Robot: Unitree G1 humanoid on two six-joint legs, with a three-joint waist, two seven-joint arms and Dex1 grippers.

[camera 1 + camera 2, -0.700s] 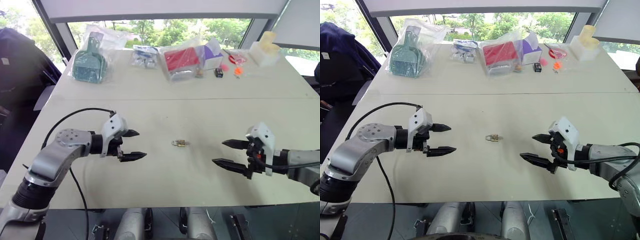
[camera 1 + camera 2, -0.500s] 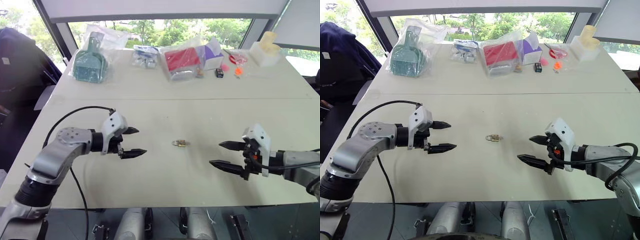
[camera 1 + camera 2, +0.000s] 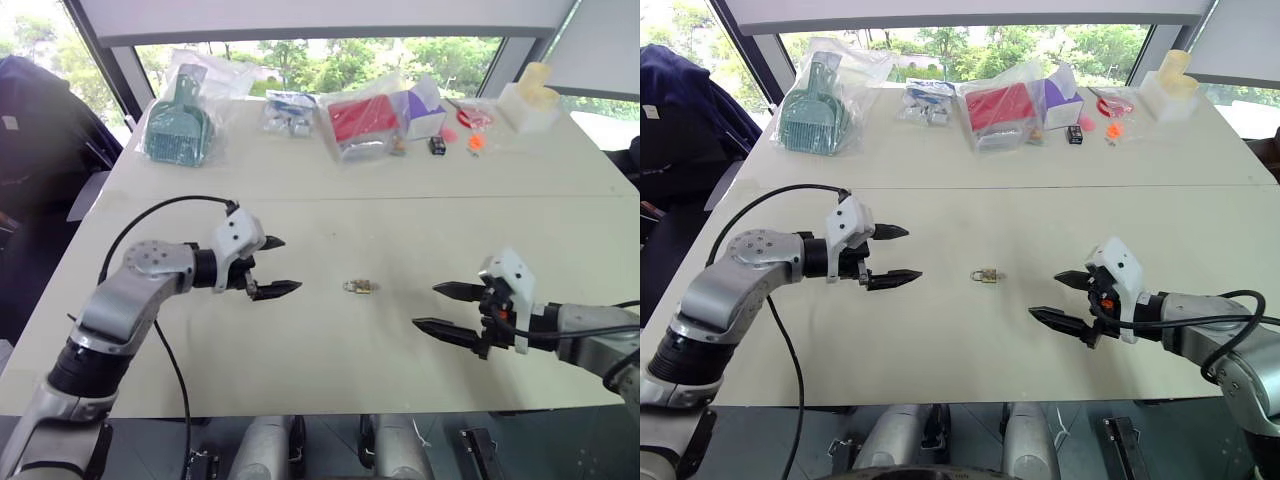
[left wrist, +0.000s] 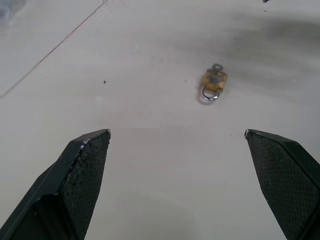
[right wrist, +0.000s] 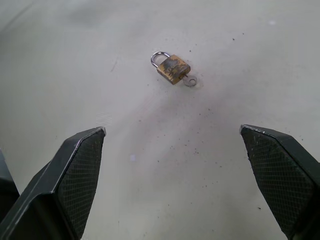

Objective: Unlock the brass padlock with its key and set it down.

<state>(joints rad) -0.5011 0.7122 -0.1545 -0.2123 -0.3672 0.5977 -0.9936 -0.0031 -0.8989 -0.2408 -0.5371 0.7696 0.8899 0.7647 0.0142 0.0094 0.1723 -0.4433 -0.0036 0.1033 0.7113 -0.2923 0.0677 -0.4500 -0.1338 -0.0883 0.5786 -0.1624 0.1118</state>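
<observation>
The brass padlock (image 3: 360, 287) lies flat on the white table (image 3: 330, 340) between my two arms, its small silver key (image 5: 190, 80) sticking out of the body's end. It also lies ahead of both wrist cameras, as the padlock (image 4: 214, 83) and the padlock (image 5: 172, 67). My left gripper (image 3: 272, 267) hovers open to the padlock's left, pointing at it, a short gap away. To its right hangs my right gripper (image 3: 438, 307), open too and aimed at it. Neither touches it.
Along the table's far edge lie a bagged teal dustpan (image 3: 178, 130), a red package in plastic (image 3: 362, 122), a purple-white box (image 3: 422, 108), a small black box (image 3: 437, 145), orange bits (image 3: 474, 141) and a pale foam block (image 3: 530, 100). A dark chair (image 3: 30, 130) stands left.
My left gripper has moved right and slightly up the table, closer to the padlock. My right gripper has edged left toward it. The padlock has stayed put.
</observation>
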